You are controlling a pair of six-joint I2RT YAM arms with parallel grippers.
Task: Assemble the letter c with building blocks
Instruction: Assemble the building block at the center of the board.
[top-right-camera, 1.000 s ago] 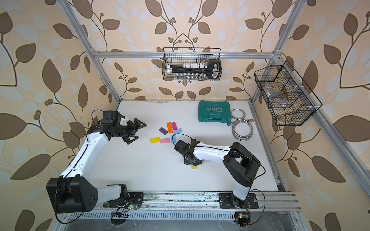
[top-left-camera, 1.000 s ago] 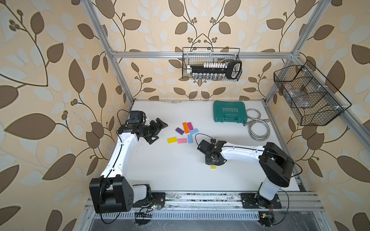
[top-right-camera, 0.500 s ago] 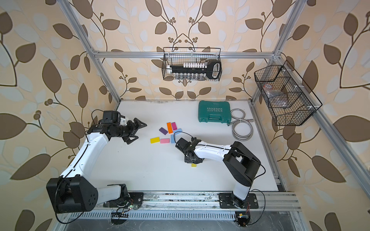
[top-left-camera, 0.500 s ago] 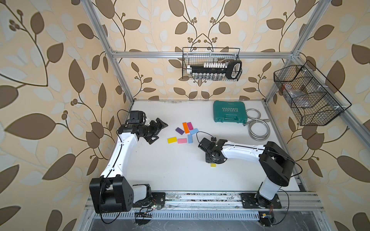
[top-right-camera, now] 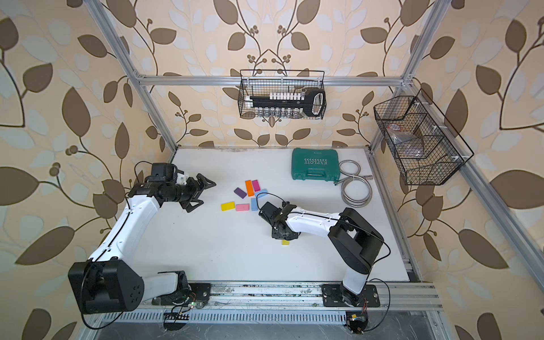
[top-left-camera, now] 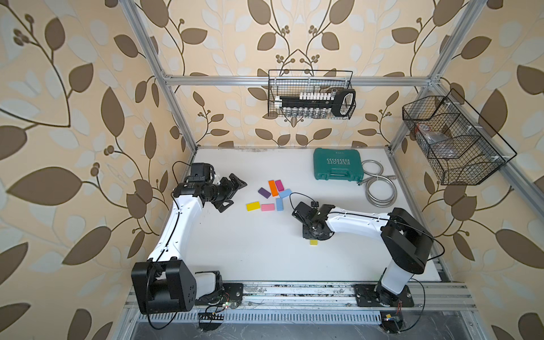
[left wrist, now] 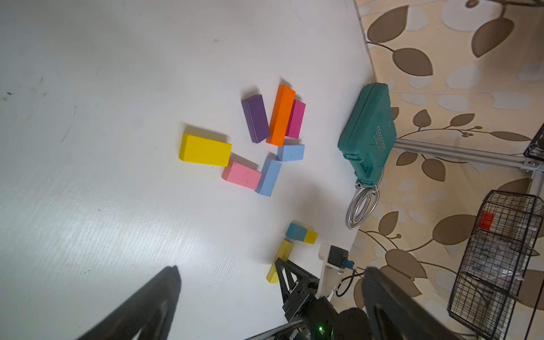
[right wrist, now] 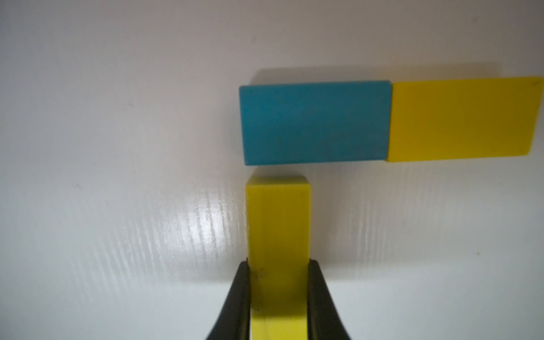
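My right gripper (right wrist: 279, 270) is shut on a long yellow bar (right wrist: 278, 223), low over the white table (top-left-camera: 250, 253). The bar's far end stops a narrow gap short of a teal block (right wrist: 315, 122), which lies end to end with a yellow block (right wrist: 462, 117). In both top views only the bar's near tip (top-left-camera: 313, 242) (top-right-camera: 285, 242) shows below the right gripper (top-left-camera: 313, 234). Loose building blocks lie at centre: yellow (top-left-camera: 253, 206), pink (top-left-camera: 267, 207), two light blue (top-left-camera: 279, 204), purple (top-left-camera: 264, 192), orange (top-left-camera: 273, 188), magenta (top-left-camera: 279, 185). My left gripper (top-left-camera: 235, 195) hangs open left of them, holding nothing.
A green tool case (top-left-camera: 337, 164) lies at the back right, with a coiled metal hose (top-left-camera: 379, 191) beside it. Wire baskets hang on the back wall (top-left-camera: 312, 94) and the right wall (top-left-camera: 456, 141). The arms' mounting rail (top-left-camera: 294, 291) runs along the front edge.
My right gripper has crept slightly toward the back of the table with the yellow bar in it. The left arm has not moved.
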